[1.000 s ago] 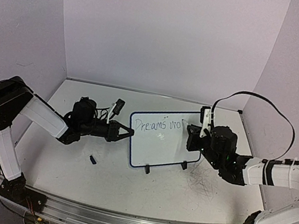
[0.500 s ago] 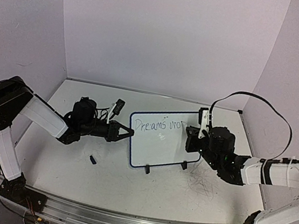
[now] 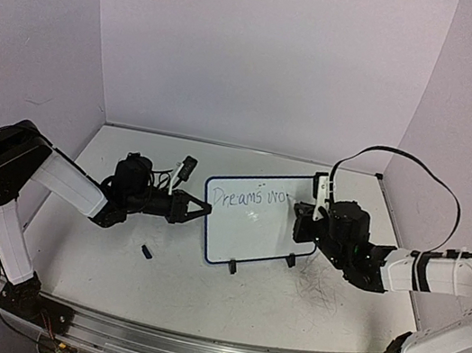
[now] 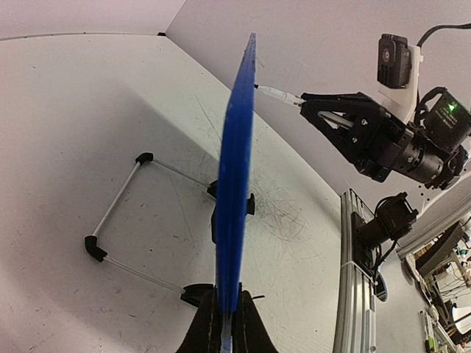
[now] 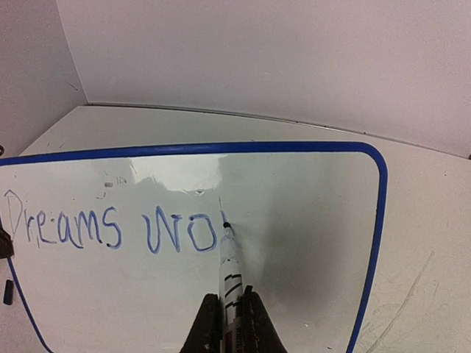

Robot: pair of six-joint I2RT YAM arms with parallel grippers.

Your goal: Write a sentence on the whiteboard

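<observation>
The whiteboard stands upright on two black feet at the table's middle, its blue rim edge-on in the left wrist view. My left gripper is shut on its left rim. The sentence reads "Dreams wo" in blue on one line, also in the top view. My right gripper is shut on a white marker, its tip touching the board right after the "o". The right gripper sits at the board's right edge.
A small black cap lies on the scuffed white tabletop in front of the left arm. A wire stand lies behind the board. Grey scribble marks cover the table at right. Purple walls enclose the back and sides.
The right gripper and marker shifted very slightly. The left arm and whiteboard have not moved.
</observation>
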